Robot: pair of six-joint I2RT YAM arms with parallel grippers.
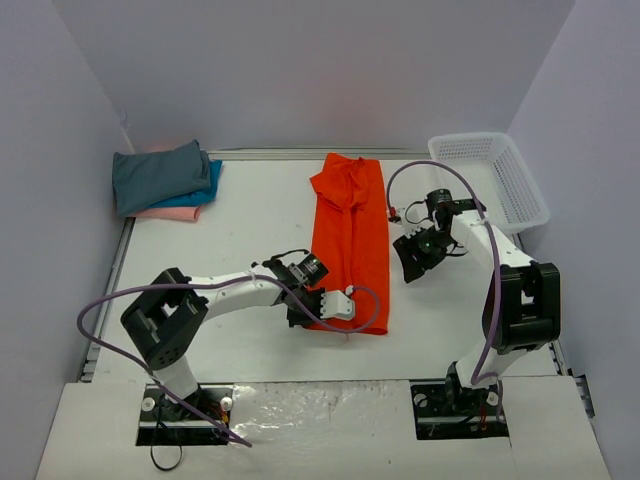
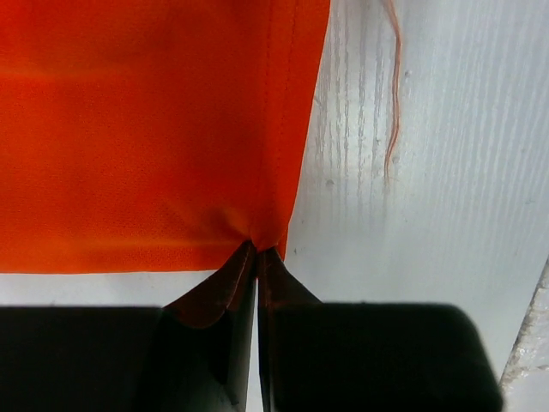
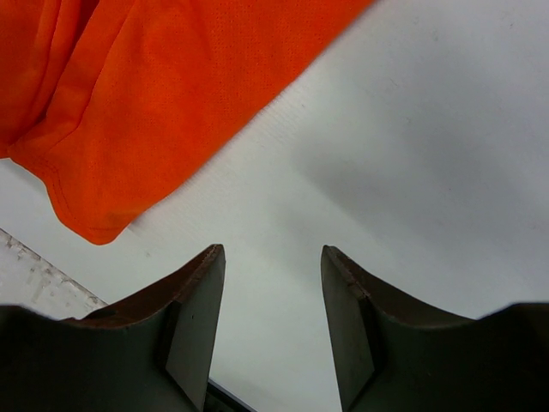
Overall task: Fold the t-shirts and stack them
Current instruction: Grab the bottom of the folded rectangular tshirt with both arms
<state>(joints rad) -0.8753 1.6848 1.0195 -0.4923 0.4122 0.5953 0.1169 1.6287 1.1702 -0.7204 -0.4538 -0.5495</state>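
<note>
Near the middle of the white table (image 1: 240, 230) lay a bright orange t-shirt (image 1: 350, 240), folded into one long narrow strip that ran from the far side toward the arms. At the strip's near end, on its left side, the left claw (image 1: 335, 305) sat low against the cloth. The left wrist view showed its two dark fingers (image 2: 214, 296) pressed together, pinching the shirt's hem right at its corner, with the fabric puckered at the tips. A loose orange thread (image 2: 393, 86) lay on the table just beside that edge. The right claw (image 1: 418, 252) hung beside the strip's right edge, near its middle and apart from it. Its fingers (image 3: 193, 318) stood spread with only bare table between them, and a rounded fold of orange cloth showed ahead and to one side. At the far left of the table sat a stack of folded shirts: a dark grey-teal t-shirt (image 1: 160, 175) on top, a blue t-shirt (image 1: 210, 180) under it, and a pink t-shirt (image 1: 175, 212) at the bottom. A white mesh basket (image 1: 495, 175) stood at the far right corner, well apart from the orange strip.
</note>
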